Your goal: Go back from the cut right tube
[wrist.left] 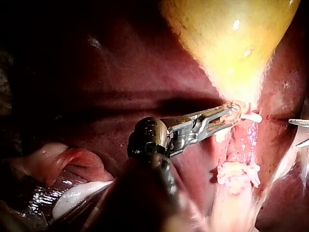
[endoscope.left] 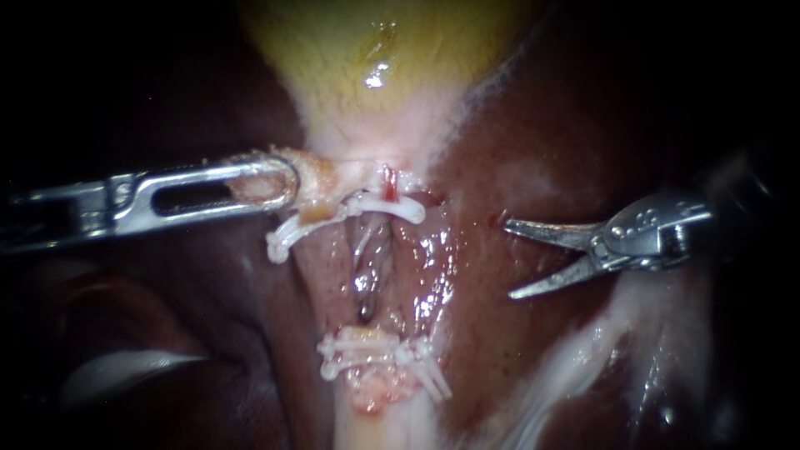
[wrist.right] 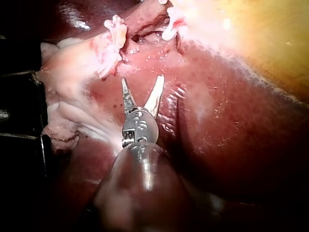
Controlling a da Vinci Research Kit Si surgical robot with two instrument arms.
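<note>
The yellow gallbladder point(endoscope.left: 375, 50) narrows toward white clips point(endoscope.left: 358, 210). A second cluster of white clips point(endoscope.left: 379, 354) sits lower on the pale tube stump point(endoscope.left: 375, 408). Between the two clusters lies a wet open gap point(endoscope.left: 371, 267) where the tube is parted. My left instrument point(endoscope.left: 271, 182) comes in from the left, its slotted jaws shut on tan tissue at the gallbladder's neck; the left wrist view shows that left instrument point(wrist.left: 227, 113) the same way. My right instrument point(endoscope.left: 510, 258) is right of the gap over the liver point(endoscope.left: 533, 142), its thin blades open and empty. The right wrist view shows this right instrument point(wrist.right: 142, 82) short of the clips point(wrist.right: 113, 34).
Pale stringy tissue point(endoscope.left: 600, 342) runs below my right instrument toward the lower right. A whitish fold point(endoscope.left: 125, 371) lies under my left instrument's shaft. Dark red liver surrounds the field on both sides. A pink fold of tissue point(wrist.left: 63, 162) lies beside the left shaft.
</note>
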